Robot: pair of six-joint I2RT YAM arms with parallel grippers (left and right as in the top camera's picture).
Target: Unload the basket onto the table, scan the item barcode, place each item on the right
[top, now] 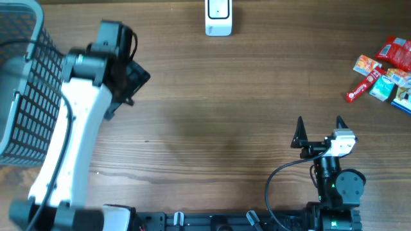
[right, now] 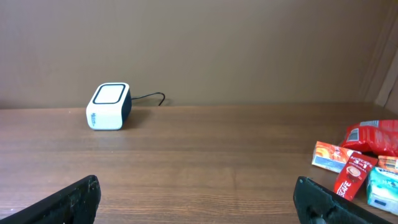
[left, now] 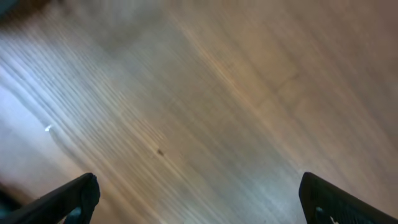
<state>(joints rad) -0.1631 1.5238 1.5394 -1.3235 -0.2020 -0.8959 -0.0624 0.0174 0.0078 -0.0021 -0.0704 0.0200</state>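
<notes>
Overhead, the packets (top: 369,65) right of the scanner (top: 218,18) look light, crinkly and slippery; pinch one's long edges with your wide-open, empty right gripper (top: 319,123).

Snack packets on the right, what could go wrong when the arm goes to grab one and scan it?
1. The packets lie bunched and overlapping, so the open right claw might catch two or shove the pile.
2. No barcode shows on some packets, so the picked one may face the scanner wrongly and need turning.
</notes>
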